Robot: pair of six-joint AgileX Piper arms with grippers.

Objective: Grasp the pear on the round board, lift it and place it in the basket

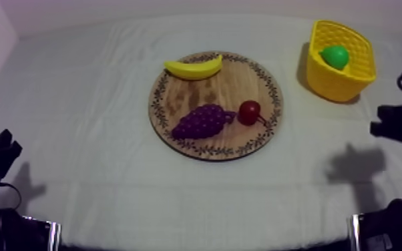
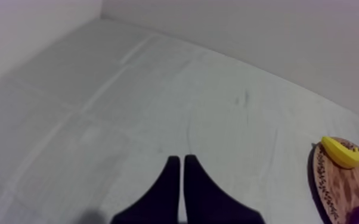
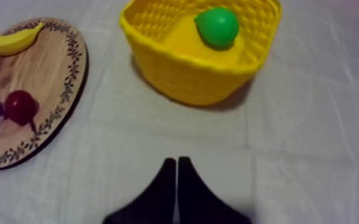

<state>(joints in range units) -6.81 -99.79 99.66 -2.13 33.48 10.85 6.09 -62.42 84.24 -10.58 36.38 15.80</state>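
The pear [image 1: 335, 56] lies inside the yellow basket [image 1: 350, 81]. The basket stands well off the wooden board [image 1: 238, 85], on the right arm's side and a little farther back. On the board, the banana [image 1: 193, 67] lies along the far rim and the bunch of grapes [image 1: 204, 121] sits on the near half. The small red fruit [image 1: 249, 112] is just beside the grapes, perhaps touching them.

The right gripper [image 3: 176, 161] is over the cloth [image 3: 313, 149], off the board and on the basket's near side. Its fingers are pressed into a narrow wedge, holding nothing. The left gripper [image 2: 182, 159] is well apart from the board on the opposite side, fingers likewise together and empty.
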